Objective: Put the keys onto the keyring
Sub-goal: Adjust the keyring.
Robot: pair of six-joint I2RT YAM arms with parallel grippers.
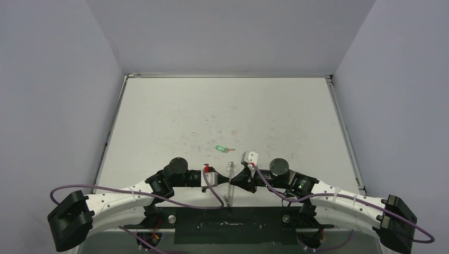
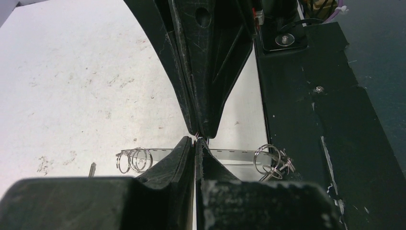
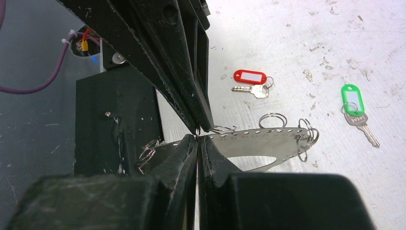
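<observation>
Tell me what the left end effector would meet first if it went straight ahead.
Most likely the black two-finger right end effector, facing it tip to tip, almost touching.

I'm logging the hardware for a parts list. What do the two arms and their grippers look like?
The left arm and right arm have white links between round black joints, each trailing a purple cable. The left gripper and right gripper are scuffed matte black with wedge-shaped fingers.

A white, scuffed, dark-speckled tabletop (image 1: pixel 222 111) is boxed in by three pale lavender-grey walls: left wall (image 1: pixel 53 95), back wall (image 1: pixel 227 32), right wall (image 1: pixel 402 95). A thin grey metal trim (image 1: pixel 227 75) edges its far side. Light is soft and even.
</observation>
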